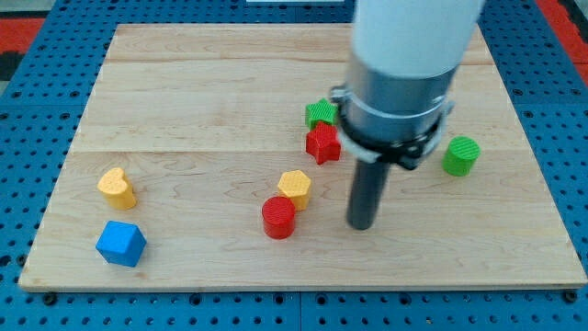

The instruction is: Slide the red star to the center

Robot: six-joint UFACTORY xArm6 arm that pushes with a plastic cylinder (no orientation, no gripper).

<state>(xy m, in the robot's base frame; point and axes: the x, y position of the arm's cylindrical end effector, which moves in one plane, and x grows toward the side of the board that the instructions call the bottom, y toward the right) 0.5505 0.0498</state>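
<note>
The red star (322, 143) lies on the wooden board (202, 110), right of the middle, touching a green star (320, 114) just above it. My tip (362, 223) rests on the board below and to the right of the red star, apart from it. The arm's grey and white body (404, 64) hides the board above and to the right of the two stars.
A yellow hexagon (295, 188) and a red cylinder (278, 218) sit together left of my tip. A green cylinder (461, 155) stands at the right. A yellow heart (117, 188) and a blue cube (121, 244) lie at the lower left.
</note>
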